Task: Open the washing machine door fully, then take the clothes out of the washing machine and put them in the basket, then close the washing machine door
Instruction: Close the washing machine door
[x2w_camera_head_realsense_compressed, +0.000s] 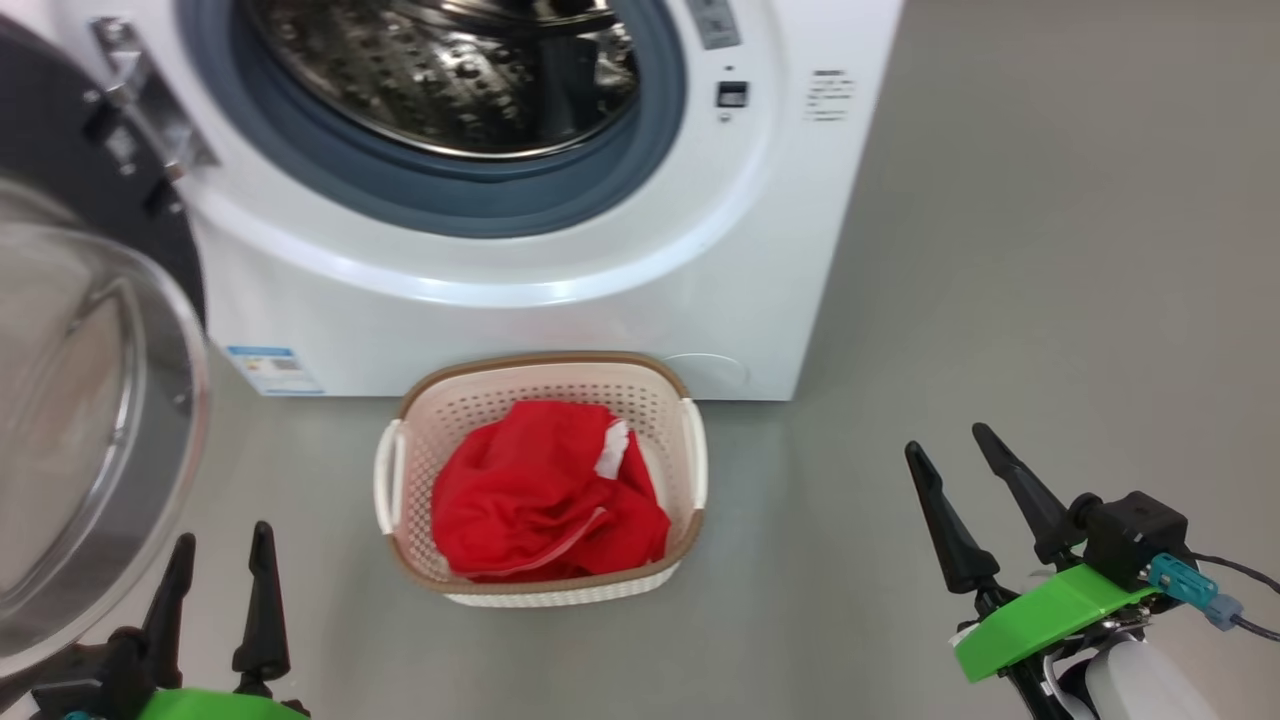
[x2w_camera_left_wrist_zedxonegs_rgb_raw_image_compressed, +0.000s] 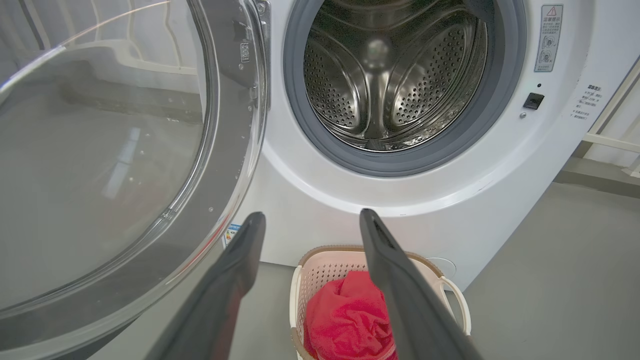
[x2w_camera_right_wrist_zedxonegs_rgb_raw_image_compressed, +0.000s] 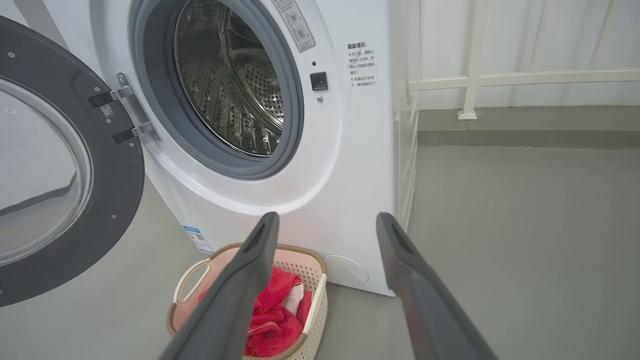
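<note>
Hanging wide open at the far left, the washing machine door is carried on its metal hinge, with the clear glass bowl bulging out of the black ring. Just beside that glass, at the lower left of the head view, the left gripper is seen, its two dark fingers spread apart with nothing held between them. To the right of the door, the white washing machine is shown with its grey rubber gasket exposed and its perforated steel drum laid open to view. A blue sticker is fixed at the lower left corner of the front panel. Just in front of the machine, on the grey floor, the basket is set, cream-white with a brown rim and two side handles. The clothes, a bright red garment with a small white patch, are bundled inside it. Well to the right of the basket, the right gripper is seen over the floor, its fingers likewise parted and closed on nothing
</note>
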